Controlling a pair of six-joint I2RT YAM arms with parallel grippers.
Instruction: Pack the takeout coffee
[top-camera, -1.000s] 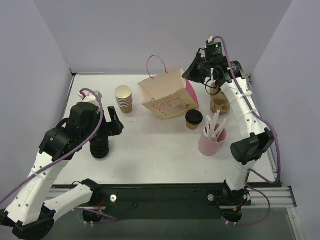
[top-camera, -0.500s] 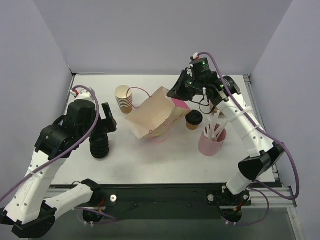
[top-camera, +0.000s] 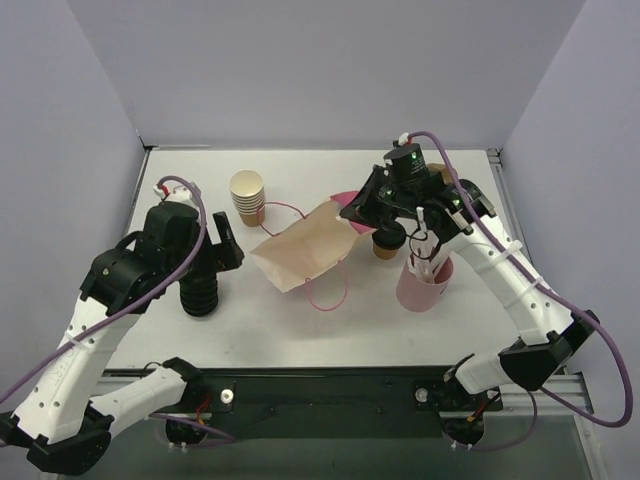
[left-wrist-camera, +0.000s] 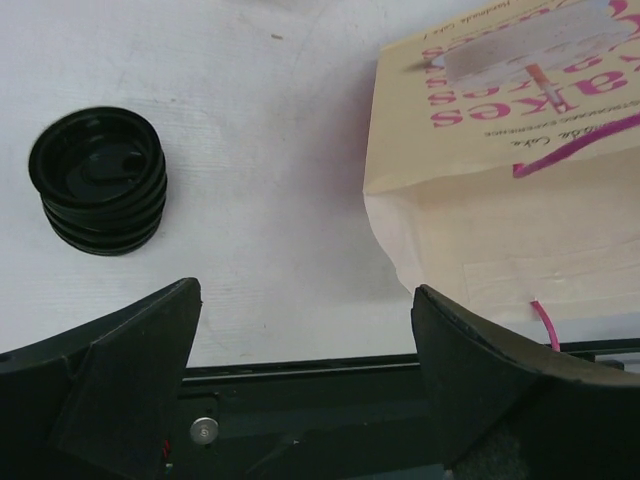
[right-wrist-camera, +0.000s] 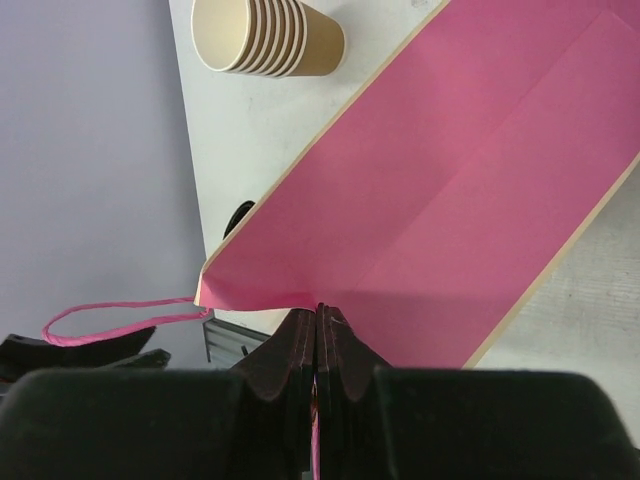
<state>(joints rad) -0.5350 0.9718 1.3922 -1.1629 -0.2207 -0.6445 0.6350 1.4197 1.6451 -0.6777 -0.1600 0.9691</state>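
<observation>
One small tan-brown paper cup w/ round black plastic lid (top-camera: 386, 240) stood upright, centre-right, just right of the tipped tan paper bag w/ pink side (top-camera: 300, 252).
Right gripper (right-wrist-camera: 318, 312) was pinched shut on the bag's rim; left gripper (left-wrist-camera: 305, 320) hung wide open, empty. Cup prob. light; thin wall would crush easily, lid could pop. Best grip: mid-wall below the lid, gentle squeeze, kept upright.

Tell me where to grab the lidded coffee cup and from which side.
Probably pinch the tan wall of the coffee cup below its lid, coming from the near side: it stands upright, with the paper bag left and the pink cup right.
</observation>
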